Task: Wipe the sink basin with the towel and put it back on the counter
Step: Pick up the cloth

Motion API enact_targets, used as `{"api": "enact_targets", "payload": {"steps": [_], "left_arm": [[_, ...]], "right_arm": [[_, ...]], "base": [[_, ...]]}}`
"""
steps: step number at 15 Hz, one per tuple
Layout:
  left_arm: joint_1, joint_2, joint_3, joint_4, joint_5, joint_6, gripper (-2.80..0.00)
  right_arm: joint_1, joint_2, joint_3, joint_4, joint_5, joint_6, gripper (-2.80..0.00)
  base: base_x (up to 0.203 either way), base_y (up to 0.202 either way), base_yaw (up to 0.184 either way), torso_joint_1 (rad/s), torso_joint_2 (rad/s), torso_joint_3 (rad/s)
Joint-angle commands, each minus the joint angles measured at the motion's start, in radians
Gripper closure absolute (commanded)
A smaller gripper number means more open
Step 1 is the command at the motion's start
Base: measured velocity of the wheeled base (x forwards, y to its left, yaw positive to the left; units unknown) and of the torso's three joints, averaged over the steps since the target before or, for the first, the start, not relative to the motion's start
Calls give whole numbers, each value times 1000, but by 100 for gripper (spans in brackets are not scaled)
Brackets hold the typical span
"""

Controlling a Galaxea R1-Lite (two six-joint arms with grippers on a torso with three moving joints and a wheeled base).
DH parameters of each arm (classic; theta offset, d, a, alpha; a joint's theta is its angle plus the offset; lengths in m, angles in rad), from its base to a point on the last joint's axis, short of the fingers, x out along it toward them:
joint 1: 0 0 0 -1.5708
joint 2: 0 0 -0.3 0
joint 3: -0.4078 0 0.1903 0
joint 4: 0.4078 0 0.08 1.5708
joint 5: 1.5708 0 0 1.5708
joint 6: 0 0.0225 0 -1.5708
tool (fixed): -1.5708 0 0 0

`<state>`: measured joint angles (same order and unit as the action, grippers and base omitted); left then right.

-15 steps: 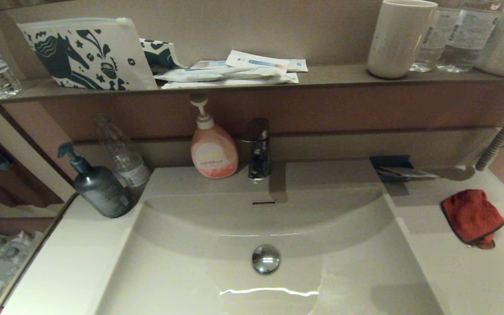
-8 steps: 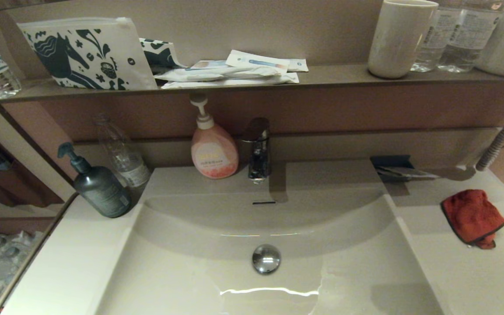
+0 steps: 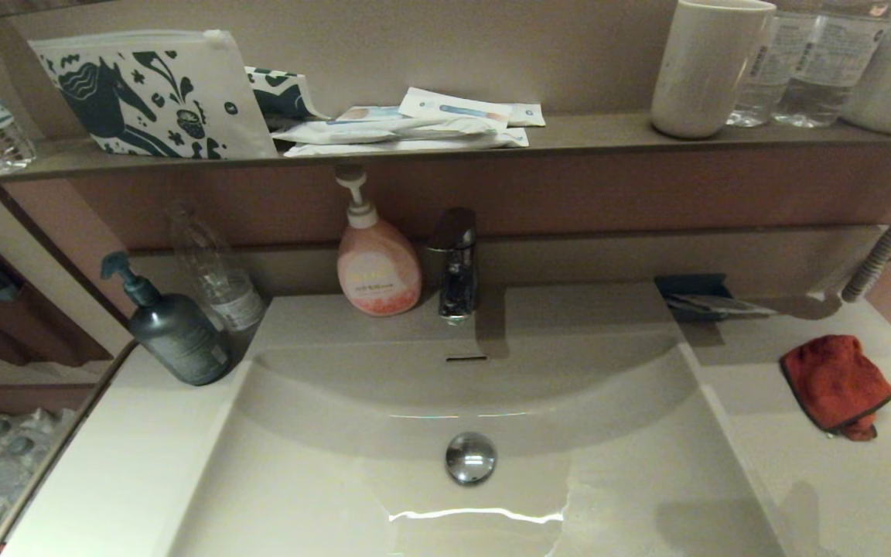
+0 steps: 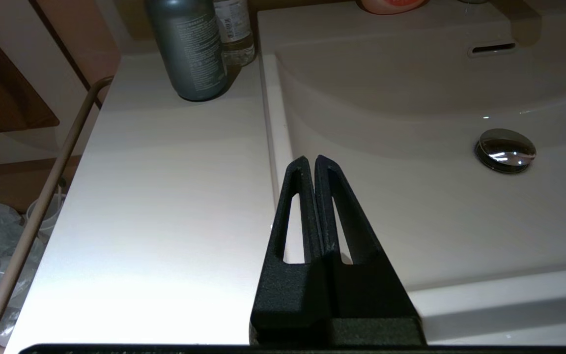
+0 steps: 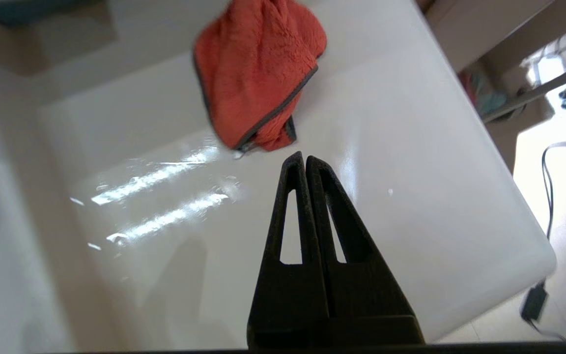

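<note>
**Ana:** Head view first: where is the towel (image 3: 836, 383) lying?

**Ben:** It is lying bunched on the worktop (image 3: 840, 495) to the right of the sink basin (image 3: 384, 495), apart from the basin's rim and short of the worktop's right edge. A dark tray (image 3: 693, 298) is sitting behind it near the wall, well apart from it.

**Ana:** And the right gripper (image 5: 305, 158)?

**Ben:** It is hanging over bare worktop just beside the towel's nearest corner, not touching it, its jaws clenched together on nothing. Glossy open surface is showing on both sides of it, and the worktop's rounded outer corner is lying off to one side.

**Ana:** The left one?

**Ben:** The left gripper (image 4: 311, 158) is sitting parked over the basin's left rim, jaws clenched and empty. A grey pump bottle (image 3: 175, 329) and a clear bottle (image 3: 217, 267) are standing at the back of the left worktop, leaving the front strip open. The chrome drain stopper (image 3: 470, 458) is sitting mid-basin.
</note>
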<state>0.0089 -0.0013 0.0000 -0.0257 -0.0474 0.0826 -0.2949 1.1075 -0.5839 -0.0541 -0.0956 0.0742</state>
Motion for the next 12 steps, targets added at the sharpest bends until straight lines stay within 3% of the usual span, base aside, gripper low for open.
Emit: {"api": "enact_targets", "payload": {"steps": [1,5,6,9,12], "left_arm": [[0,1,0,0,0,0,0],[0,1,0,0,0,0,0],[0,1,0,0,0,0,0],[0,1,0,0,0,0,0],[0,1,0,0,0,0,0]], "right_arm": [[-49,162,-54,1,26,-16,0],[-92,312,-161,8,38,-119,0],[-93,338,-162,4,26,-143,-280],[-95,414,-204,-4,20,-166,-280],[-95,489,-255,-4,25,-269,-280]], "base": [[0,0,0,0,0,0],[0,0,0,0,0,0],[0,0,0,0,0,0],[0,0,0,0,0,0],[0,0,0,0,0,0]]}}
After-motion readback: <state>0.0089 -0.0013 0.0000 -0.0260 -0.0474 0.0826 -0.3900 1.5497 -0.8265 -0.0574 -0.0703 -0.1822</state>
